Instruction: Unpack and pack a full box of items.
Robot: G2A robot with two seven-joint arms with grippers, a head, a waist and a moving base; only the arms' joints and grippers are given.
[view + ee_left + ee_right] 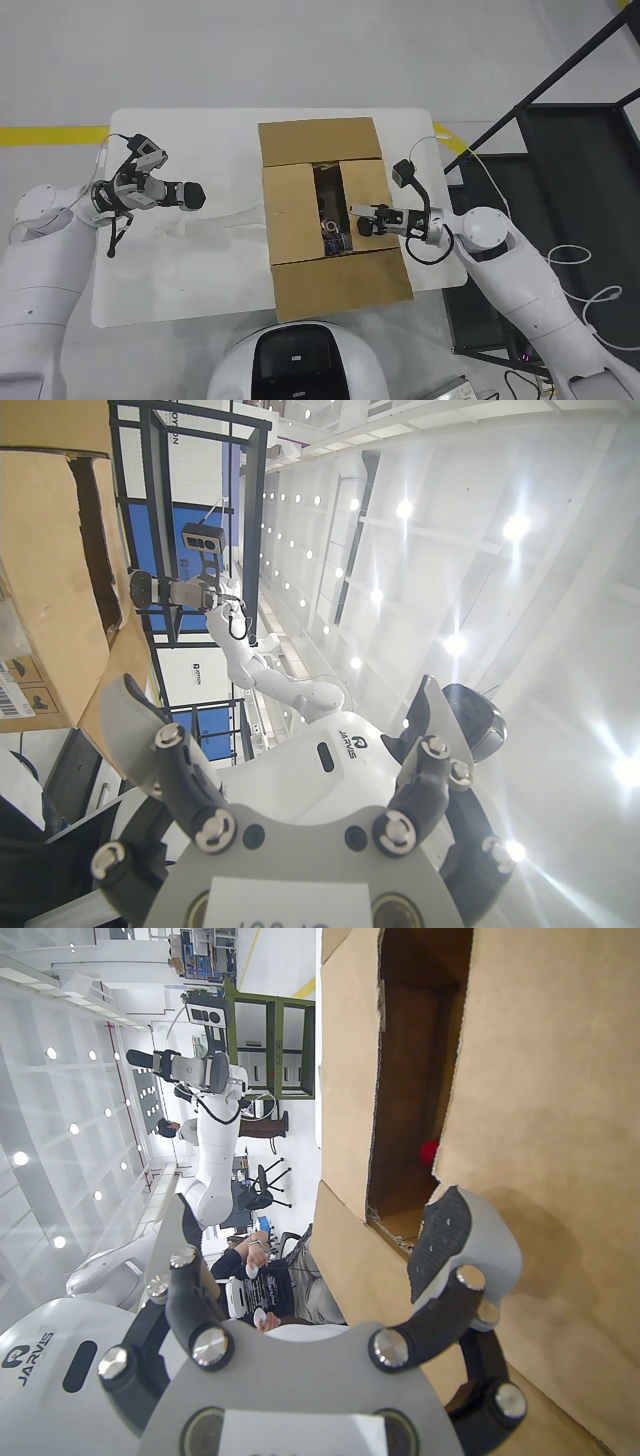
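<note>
Cardboard box (320, 142) mid-table, inner flaps (293, 215) ajar | step judged: opening | right gripper (356, 221) spread at right flap edge | left gripper (192, 194) spread, empty, well aside | next: flap to be folded back

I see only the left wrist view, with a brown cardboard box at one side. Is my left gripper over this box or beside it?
Observer: Beside it. The left gripper hangs open over the white table, apart from the brown cardboard box, to its left.
Operator: And where is the right gripper?
Observer: The right gripper is open over the inner edge of the box's right flap, at the opening.
Operator: Is anything inside?
Observer: A small red round thing lies deep in the box.
</note>
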